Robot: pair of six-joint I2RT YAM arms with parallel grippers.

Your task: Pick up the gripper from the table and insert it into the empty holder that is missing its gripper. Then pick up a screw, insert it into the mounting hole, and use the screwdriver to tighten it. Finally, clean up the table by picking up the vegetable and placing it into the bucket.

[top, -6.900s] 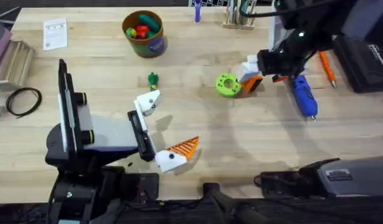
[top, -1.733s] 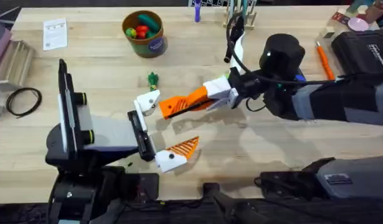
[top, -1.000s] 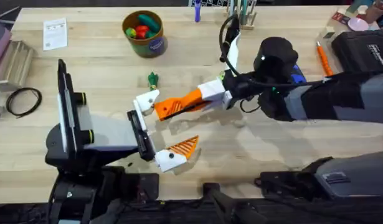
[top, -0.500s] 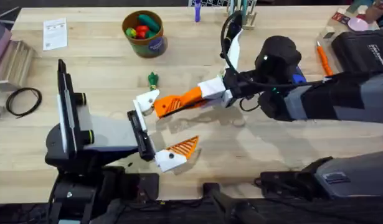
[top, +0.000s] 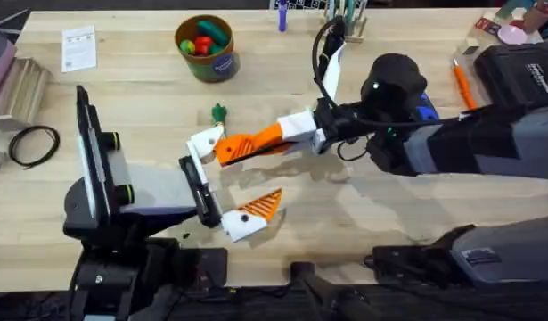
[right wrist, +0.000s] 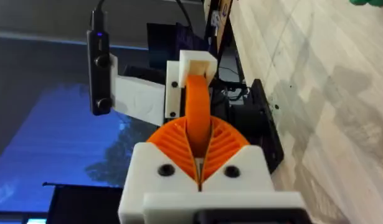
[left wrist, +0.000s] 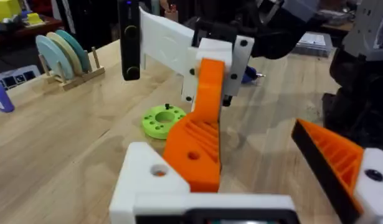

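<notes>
Right arm pose: we saw it stretched from about 3 o'clock across the tabletop (top: pixel 363 223) toward the middle, its wrist held low and nearly level.
Left arm pose: we saw it folded near its base at 7 o'clock, its forearm angled toward the centre.
Open room: bare wood lay between 4 and 6 o'clock and to the far side of the meeting point; the bucket (top: pixel 208 47) stood at 11 o'clock near the far edge, and the vegetable (top: pixel 218 113) lay on the wood just beyond the holder.
Right claw (top: pixel 272 138): we found its pads clamped tight on the gripper (top: pixel 247 143), the orange wedge's base pointing toward 9 o'clock.
Left claw (top: pixel 227 183): we saw it spread wide, one finger carrying an orange pad, the other ending in the bare white holder (top: pixel 205 142).
Contact: the wedge's base met the holder; how far it was seated we could not tell.
</notes>
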